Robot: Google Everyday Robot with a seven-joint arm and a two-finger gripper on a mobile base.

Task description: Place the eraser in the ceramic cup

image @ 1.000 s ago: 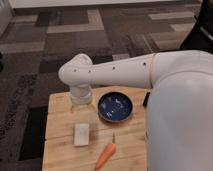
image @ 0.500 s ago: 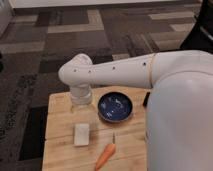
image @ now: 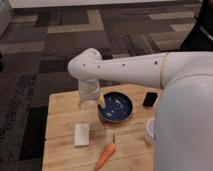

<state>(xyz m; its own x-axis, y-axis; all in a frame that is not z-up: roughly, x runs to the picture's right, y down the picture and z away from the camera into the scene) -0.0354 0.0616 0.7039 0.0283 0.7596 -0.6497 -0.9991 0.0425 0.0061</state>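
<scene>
Reaching first: gripper (image: pixel 94 101) hangs toward the back edge beside the blue bowl (image: pixel 116 107); its grip we cannot tell. The eraser (image: pixel 150 99) lies near the back-right corner, the ceramic cup (image: pixel 149 131), seemingly part-hidden, at the right edge; we'd descend square.

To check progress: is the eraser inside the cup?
No, the eraser lies on the table beside the bowl; the gripper hangs left of it.
</scene>
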